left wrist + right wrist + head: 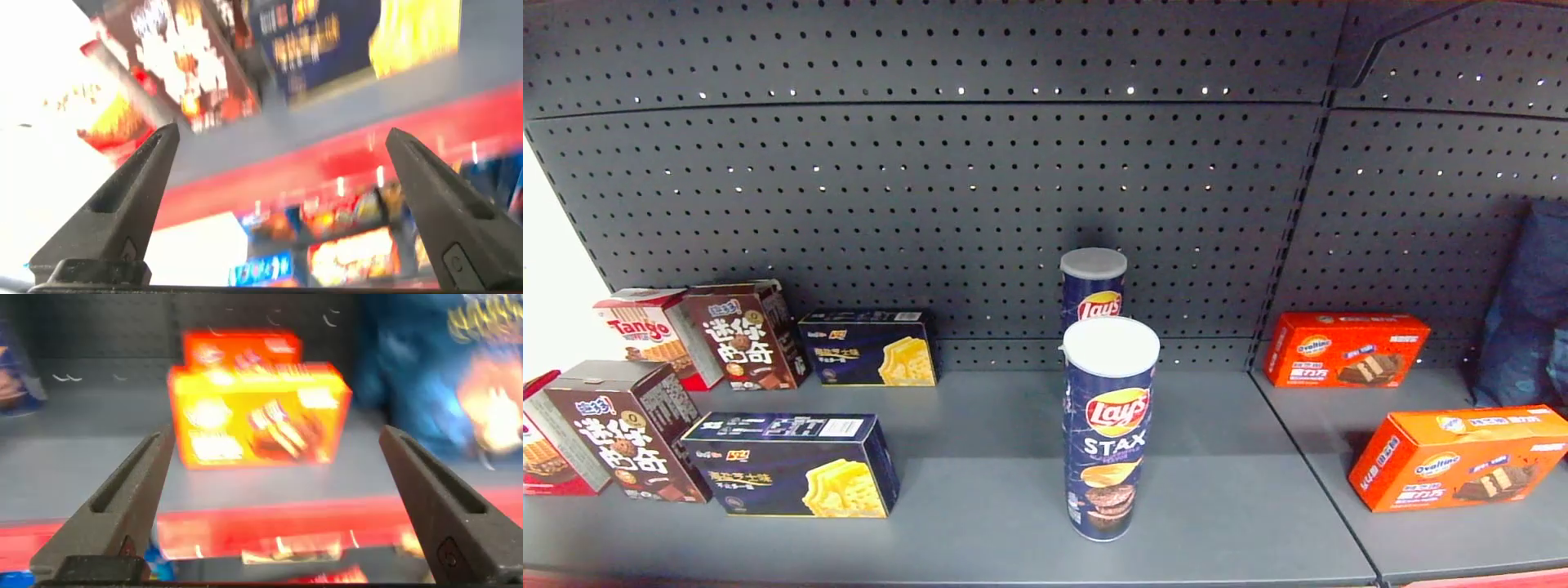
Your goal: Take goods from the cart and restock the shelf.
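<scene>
Two tall dark-blue chip cans stand on the grey shelf (980, 457), one in front (1109, 429) and one behind (1093, 286). On the left are dark-blue cracker boxes (792, 465), brown cookie boxes (625, 429) and two red-white wafer boxes (645, 331). Two orange boxes lie on the right, near (1462, 467) and far (1343, 348). My left gripper (278, 155) is open and empty, below the shelf's front edge near the left boxes (196, 65). My right gripper (274, 449) is open and empty, facing the near orange box (257, 415).
A dark-blue bag (1531, 310) stands at the far right of the shelf, also seen as a blue bag (458, 367). A perforated back panel (980, 188) closes the shelf behind. A red front strip (270, 527) edges the shelf, with packed goods on a lower shelf (351, 245).
</scene>
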### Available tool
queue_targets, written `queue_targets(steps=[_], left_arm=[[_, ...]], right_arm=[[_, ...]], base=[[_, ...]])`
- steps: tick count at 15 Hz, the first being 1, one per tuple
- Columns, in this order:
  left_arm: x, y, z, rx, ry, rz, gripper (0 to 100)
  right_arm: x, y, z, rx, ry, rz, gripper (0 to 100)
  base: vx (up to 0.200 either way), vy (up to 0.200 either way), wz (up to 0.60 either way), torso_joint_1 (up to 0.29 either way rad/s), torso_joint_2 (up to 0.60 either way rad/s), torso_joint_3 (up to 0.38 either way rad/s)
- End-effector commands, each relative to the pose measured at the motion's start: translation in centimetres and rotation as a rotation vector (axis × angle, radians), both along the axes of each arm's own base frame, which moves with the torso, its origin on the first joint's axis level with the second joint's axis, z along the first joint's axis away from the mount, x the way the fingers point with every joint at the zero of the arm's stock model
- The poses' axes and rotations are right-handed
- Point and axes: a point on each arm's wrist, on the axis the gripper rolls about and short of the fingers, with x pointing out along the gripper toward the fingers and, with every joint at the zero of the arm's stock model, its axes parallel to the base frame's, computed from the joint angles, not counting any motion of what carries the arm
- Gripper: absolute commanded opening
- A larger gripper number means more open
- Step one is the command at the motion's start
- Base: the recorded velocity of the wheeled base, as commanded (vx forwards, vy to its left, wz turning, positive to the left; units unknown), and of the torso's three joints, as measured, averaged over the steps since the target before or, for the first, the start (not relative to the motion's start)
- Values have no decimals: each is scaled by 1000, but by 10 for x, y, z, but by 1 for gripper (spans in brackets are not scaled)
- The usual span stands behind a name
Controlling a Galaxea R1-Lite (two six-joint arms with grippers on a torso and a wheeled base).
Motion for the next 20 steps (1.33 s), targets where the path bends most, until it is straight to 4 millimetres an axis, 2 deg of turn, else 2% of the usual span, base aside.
queue_targets(steps=[1,3,4,10,12,14,15,18,20], left_arm=[[-10,3,-3,-29,-102,-1,100],[-10,3,-4,-37,-102,-11,100],[-9,3,-4,-50,-101,-35,100],[-7,6,-4,-62,-95,-224,100],[-3,9,-4,-132,-67,-435,100],[-1,10,-4,-160,-50,-528,100],[-1,10,-4,-207,-48,-506,100],[2,6,-3,-173,8,-443,100],[5,0,-2,-141,69,-287,100]], right_arm=[[-6,0,-29,21,71,-39,100],[-6,2,-31,39,86,43,100],[-6,2,-36,37,137,50,100],[-6,2,-35,38,127,56,100],[-6,2,-35,38,127,56,100],[-6,2,-35,38,127,56,100],[-6,2,-35,38,127,57,100],[-6,2,-35,38,127,56,100],[-6,2,-35,38,127,56,100]], base=[[0,0,0,0,0,0],[0,0,0,0,0,0],[0,0,0,0,0,0],[0,0,0,0,0,0],[0,0,0,0,0,0],[0,0,0,0,0,0],[0,0,0,0,0,0],[0,0,0,0,0,0],[0,0,0,0,0,0]])
